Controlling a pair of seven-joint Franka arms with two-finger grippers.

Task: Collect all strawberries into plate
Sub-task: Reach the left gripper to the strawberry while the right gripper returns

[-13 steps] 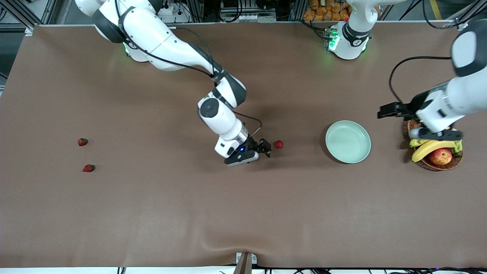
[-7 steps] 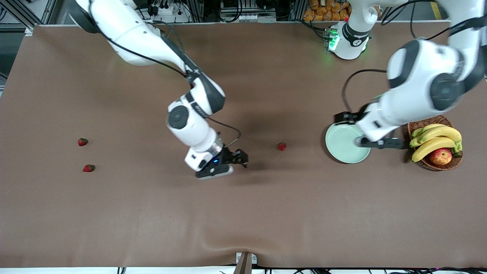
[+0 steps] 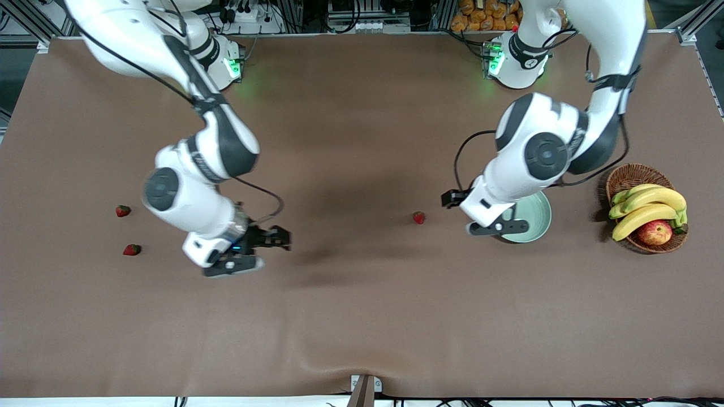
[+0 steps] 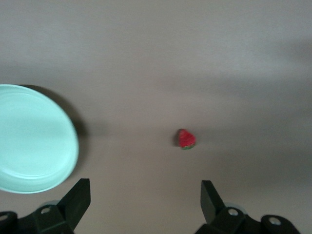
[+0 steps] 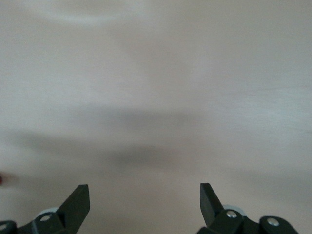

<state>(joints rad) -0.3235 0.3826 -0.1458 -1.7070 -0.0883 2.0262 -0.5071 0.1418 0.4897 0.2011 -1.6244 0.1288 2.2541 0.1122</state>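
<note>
Since the earlier pictures, the right pincer (image 3: pixel 281 237) has been moved away from the middle strawberry (image 3: pixel 418 217) toward the right arm's end of the surface (image 3: pixel 362 316). The left pincer (image 3: pixel 452 199) has been swung from over the basket (image 3: pixel 628 180) of fruit to the edge of the plate (image 3: pixel 540 217). The middle berry has shifted slightly; the other two berries and the plate have not been moved.

Both pincers are spread wide and nothing is held in them. The left pincer is seen over the bare surface between the plate and the middle strawberry; in the left wrist view the berry (image 4: pixel 186 139) is seen just ahead of the spread fingers (image 4: pixel 210 197), apart from them, with the plate (image 4: pixel 34 139) off to one side. The other two strawberries (image 3: pixel 123 211) (image 3: pixel 132 249) lie near the right arm's end of the surface, well apart from the right pincer.
</note>
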